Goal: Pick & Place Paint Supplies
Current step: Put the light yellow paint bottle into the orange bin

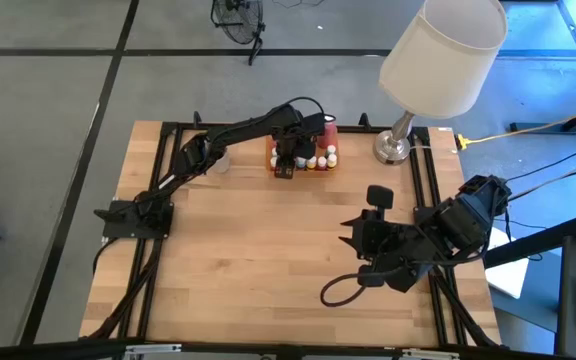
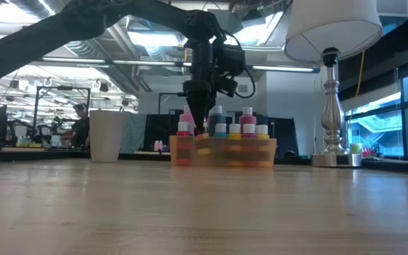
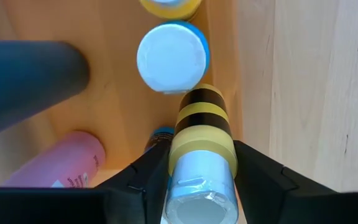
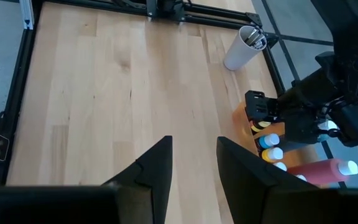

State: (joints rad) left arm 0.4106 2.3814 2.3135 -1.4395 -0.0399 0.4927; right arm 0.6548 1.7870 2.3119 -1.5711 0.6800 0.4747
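The flat orange tray (image 1: 320,128) stands at the table's far middle and holds the paint supplies: a pink bottle (image 3: 61,167) and a dark grey bottle (image 3: 23,81) stand upright in it, beside a white-lidded pot (image 3: 171,57) and a yellow pot (image 3: 169,6) with a white lid. In the low view the white-capped bottles (image 2: 247,122) stand up out of the tray (image 2: 222,151). My left gripper (image 1: 284,168) is over the tray's near-left corner, opening at a small yellow-and-black banded pot (image 3: 202,134) with a pale lid. My right gripper (image 4: 194,165) is open and empty over the table's right part. My left gripper's two fingers are part open at the banded pot's pale lid (image 3: 201,186). The fingers come from above, pointing down. The pot stands upright at the tray's corner; whether its foot rests in the tray I cannot tell.
A beige cup (image 1: 218,160) stands left of the tray. A table lamp (image 1: 393,148) with a white shade (image 1: 443,50) stands right of it. The near half of the wooden table (image 1: 268,260) is bare wood. A person (image 2: 81,124) sits far off in the room.
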